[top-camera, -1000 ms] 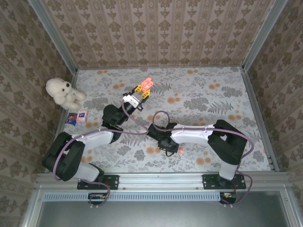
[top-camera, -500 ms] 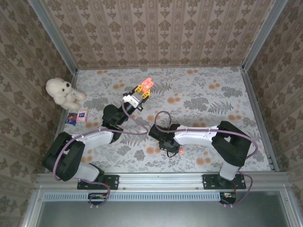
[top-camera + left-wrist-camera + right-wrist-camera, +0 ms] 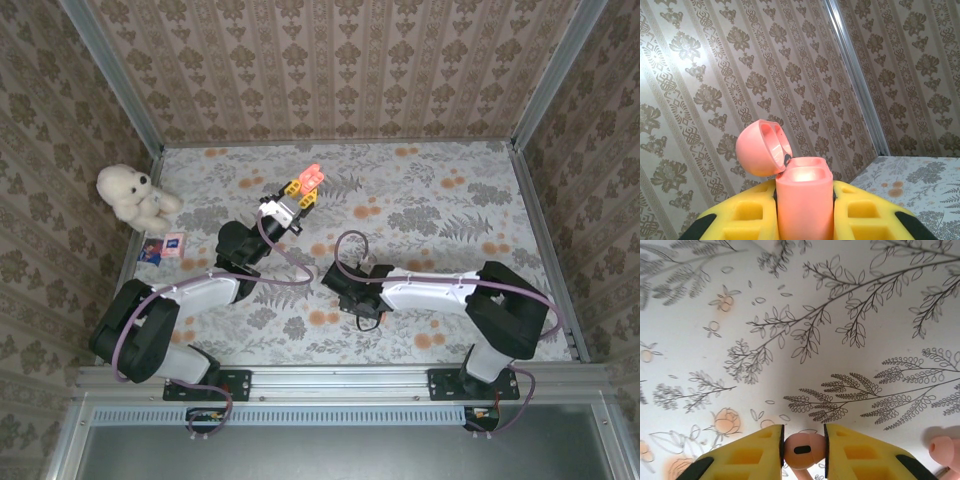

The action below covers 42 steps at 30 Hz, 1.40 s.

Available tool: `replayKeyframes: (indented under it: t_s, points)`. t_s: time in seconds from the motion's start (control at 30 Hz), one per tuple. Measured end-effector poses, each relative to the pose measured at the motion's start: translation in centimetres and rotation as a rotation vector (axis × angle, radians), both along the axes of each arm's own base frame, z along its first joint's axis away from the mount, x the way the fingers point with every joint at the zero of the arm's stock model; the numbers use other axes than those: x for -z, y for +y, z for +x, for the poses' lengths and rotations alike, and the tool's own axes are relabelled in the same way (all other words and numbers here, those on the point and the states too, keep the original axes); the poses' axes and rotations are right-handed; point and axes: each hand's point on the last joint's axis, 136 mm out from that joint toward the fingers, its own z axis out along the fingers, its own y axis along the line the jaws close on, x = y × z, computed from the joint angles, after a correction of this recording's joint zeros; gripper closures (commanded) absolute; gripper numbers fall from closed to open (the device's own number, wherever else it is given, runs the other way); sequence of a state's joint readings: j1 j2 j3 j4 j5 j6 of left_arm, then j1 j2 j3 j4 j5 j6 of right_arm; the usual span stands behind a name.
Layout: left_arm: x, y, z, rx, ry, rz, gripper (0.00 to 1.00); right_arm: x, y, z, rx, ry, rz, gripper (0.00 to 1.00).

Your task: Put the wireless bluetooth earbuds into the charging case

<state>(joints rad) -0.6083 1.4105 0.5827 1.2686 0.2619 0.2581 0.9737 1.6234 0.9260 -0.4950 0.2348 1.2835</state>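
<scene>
Pickup looks done: a small, smooth pink bud point(image 3: 805, 451) is pinched in the right gripper point(image 3: 804, 437), just over the flowery tabletop point(image 3: 840, 315). A second bud point(image 3: 945, 450) is seen lying off to that gripper's right. A rounded pink case point(image 3: 804, 200), lid point(image 3: 762, 147) flipped open, is clamped in the left gripper point(image 3: 303, 188). Next, the bud must be carried over and lined up with its cup.
</scene>
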Motion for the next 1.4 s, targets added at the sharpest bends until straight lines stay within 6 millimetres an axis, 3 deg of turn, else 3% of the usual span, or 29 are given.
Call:
replayKeyframes:
  t_s: [0.17, 0.33, 0.67, 0.83, 1.0, 1.2, 1.4]
  points:
    - [0.0, 0.0, 0.0, 0.001, 0.002, -0.002, 1.0, -2.9, 0.2, 1.1, -0.004, -0.088, 0.051, 0.74]
    - [-0.1, 0.0, 0.0, 0.001, 0.001, -0.002, 1.0, -7.2, -0.4, 3.0, 0.006, -0.212, 0.122, 0.73]
    - [-1.1, -0.2, 0.0, 0.012, -0.013, -0.019, 1.0, -18.7, -4.7, 7.2, 0.058, -0.54, 0.273, 0.71]
    - [-2.1, -0.5, -0.1, 0.03, -0.025, -0.035, 1.0, -24.6, -5.7, 8.7, 0.036, -0.702, 0.312, 0.71]
    - [-2.3, -1.3, -0.2, 0.056, -0.023, -0.04, 1.0, -30.8, -5.4, 9.6, -0.017, -0.863, 0.371, 0.7]
    - [-2.2, -2.4, -0.3, 0.081, -0.016, -0.04, 1.0, -36.4, -4.2, 9.8, -0.096, -1.014, 0.455, 0.7]
    - [-2.8, -3.6, -0.6, 0.109, -0.018, -0.052, 1.0, -38.7, -2.0, 10.3, -0.182, -1.096, 0.531, 0.7]
